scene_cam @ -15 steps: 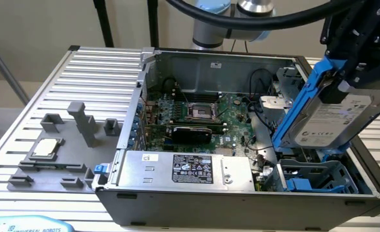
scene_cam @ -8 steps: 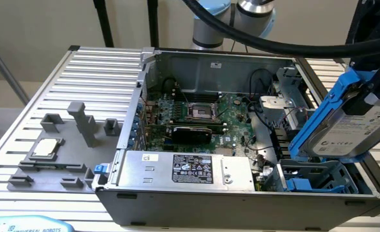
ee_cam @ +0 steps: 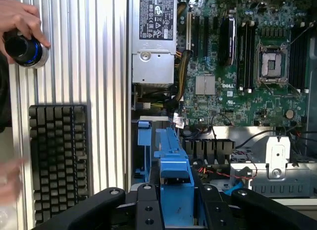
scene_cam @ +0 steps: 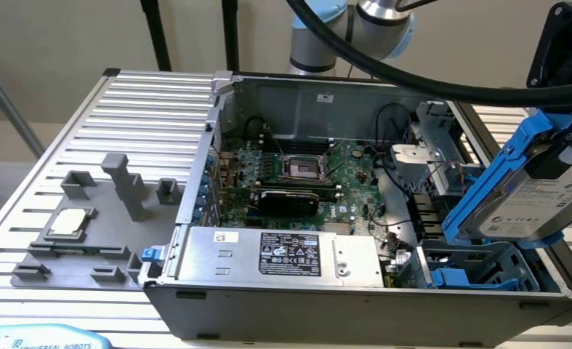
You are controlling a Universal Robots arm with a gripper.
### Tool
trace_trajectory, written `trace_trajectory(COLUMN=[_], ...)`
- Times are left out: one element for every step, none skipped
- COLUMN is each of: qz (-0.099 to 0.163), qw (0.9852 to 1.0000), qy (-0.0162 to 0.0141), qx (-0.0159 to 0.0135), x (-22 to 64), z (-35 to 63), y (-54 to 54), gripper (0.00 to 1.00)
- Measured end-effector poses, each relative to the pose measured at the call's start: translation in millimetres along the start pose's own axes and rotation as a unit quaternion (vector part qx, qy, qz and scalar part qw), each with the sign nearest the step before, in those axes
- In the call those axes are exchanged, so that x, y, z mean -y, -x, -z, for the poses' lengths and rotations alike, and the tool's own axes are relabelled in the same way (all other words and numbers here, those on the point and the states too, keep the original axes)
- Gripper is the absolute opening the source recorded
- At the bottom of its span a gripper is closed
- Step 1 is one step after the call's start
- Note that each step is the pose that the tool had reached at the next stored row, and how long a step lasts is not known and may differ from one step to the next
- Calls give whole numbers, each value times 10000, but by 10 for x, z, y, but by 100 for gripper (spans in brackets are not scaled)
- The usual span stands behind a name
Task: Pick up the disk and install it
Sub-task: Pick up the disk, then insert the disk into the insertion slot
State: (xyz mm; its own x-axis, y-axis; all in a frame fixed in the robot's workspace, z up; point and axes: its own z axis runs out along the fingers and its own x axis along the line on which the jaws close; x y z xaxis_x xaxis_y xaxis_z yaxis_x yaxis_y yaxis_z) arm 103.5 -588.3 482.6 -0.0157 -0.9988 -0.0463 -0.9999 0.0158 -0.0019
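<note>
one disk (scene_cam: 543, 193), clamped in the claw (ee_cam: 179, 198), hangs tilted over the open computer case (scene_cam: 363, 305).
the claw's black fingers (ee_cam: 148, 205) are closed on the disk's blue carrier, which shows edge-on between them in the wrist view. in the exterior view the disk is off the table (scene_cam: 140, 102), leaning with its white label facing out, above the blue drive bay (scene_cam: 465, 276) in the case's near corner on the exterior view's right; whether it touches the bay cannot be told. the motherboard (scene_cam: 296, 174) and the grey power supply (scene_cam: 276, 254) lie inside the case. on the slatted table a small silver chip (scene_cam: 70, 220) sits on a grey fixture (scene_cam: 73, 251). in the wrist view a hand (ee_cam: 20, 19) rests on a black knob (ee_cam: 22, 49) near a keyboard (ee_cam: 59, 160).
</note>
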Motion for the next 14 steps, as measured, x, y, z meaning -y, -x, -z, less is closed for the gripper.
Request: trace_trajectory(qz=[0,0,0,0,0,0,0,0,0,0,0,0,0,0], qw=[10000,10000,10000,10000,10000,10000,10000,10000,10000,10000,10000,10000,10000,10000], qy=[0,0,0,0,0,0,0,0,0,0,0,0,0,0], qx=[0,0,0,0,0,0,0,0,0,0,0,0,0,0], x=[0,0,0,0,0,0,0,0,0,0,0,0,0,0], z=[0,0,0,0,0,0,0,0,0,0,0,0,0,0], y=[0,0,0,0,0,0,0,0,0,0,0,0,0,0], gripper=[33,33,33,33,33,33,33,33,33,33,33,33,33,33])
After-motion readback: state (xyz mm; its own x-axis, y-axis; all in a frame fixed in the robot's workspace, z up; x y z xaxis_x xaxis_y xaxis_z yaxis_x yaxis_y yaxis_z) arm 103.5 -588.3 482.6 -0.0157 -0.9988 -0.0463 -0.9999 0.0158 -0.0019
